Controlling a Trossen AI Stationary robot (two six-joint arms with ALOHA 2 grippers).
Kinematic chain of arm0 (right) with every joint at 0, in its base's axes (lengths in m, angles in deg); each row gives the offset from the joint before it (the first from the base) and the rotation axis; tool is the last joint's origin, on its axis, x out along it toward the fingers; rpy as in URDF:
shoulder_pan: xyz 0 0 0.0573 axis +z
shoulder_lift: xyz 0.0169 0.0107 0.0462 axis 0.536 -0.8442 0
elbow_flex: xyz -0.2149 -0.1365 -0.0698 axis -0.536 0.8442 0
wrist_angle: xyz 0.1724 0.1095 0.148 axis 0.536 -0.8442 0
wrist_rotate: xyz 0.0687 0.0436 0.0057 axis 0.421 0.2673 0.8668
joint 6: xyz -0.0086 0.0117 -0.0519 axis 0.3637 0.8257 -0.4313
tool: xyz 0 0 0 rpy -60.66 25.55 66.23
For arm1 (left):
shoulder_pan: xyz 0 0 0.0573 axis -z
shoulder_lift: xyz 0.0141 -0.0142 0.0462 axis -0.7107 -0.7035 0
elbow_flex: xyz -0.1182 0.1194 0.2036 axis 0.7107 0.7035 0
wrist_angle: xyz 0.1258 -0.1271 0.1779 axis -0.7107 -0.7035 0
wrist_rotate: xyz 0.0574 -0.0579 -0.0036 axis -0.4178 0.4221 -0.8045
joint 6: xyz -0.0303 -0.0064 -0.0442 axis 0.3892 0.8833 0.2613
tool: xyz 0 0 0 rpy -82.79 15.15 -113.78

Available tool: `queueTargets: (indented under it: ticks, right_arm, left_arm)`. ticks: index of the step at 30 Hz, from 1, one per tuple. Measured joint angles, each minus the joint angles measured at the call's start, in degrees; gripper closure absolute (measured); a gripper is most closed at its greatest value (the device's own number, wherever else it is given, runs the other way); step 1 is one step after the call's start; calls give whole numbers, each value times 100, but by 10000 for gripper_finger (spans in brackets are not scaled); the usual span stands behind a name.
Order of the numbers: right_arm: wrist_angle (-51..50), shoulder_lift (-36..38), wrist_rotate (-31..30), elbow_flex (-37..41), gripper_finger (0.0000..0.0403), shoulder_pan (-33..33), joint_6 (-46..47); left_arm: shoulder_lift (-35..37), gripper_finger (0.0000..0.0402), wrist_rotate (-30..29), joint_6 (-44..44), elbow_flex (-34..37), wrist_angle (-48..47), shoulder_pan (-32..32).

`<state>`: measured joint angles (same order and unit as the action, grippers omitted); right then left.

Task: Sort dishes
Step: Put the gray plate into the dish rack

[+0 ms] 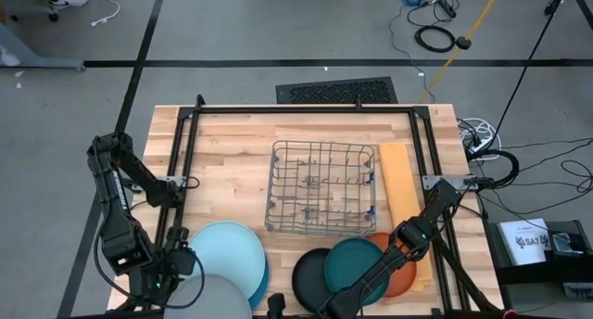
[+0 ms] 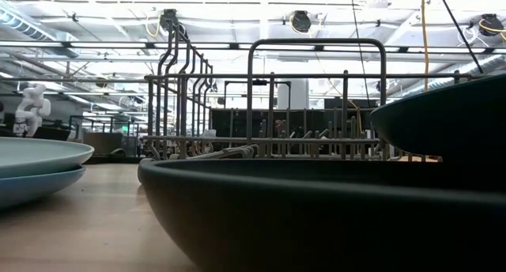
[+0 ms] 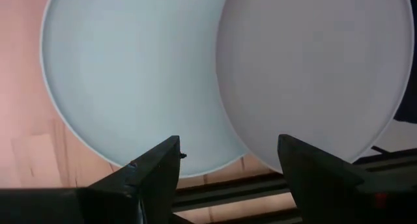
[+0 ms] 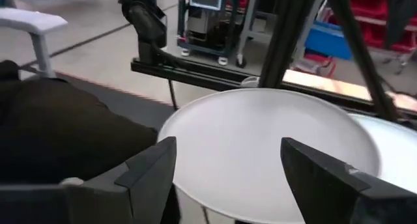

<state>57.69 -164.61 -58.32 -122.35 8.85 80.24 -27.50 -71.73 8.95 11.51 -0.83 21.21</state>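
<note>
The low view hides both arms; the black plate fills its foreground, with the wire rack behind it. Only the high view shows the orange plate, under the dark teal plate and crossed by the right arm. The left gripper stands wide and empty, just before the grey plate, which overlaps the pale blue plate. The right gripper is wide too, facing the same smooth, round grey plate.
</note>
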Motion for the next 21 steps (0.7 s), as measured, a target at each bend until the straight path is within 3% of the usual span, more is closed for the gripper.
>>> queueTargets:
  ticks: [2, 12, 16, 21]
  right_arm:
    - [-131, 0, 43, -119, 133, 6, 341]
    - [-1166, 70, 1413, -558, 149, -273, 2737]
    - [-1563, 70, 1651, -554, 204, -224, 3298]
    - [-1575, 72, 2023, -554, 312, -219, 3850]
  left_arm:
    - [0, 146, -41, 24, 0, -2, 2]
    - [0, 146, -219, -31, 0, -26, 2]
    - [0, 146, -202, -151, 114, -46, 6]
    - [0, 146, 123, -159, 513, 202, 6]
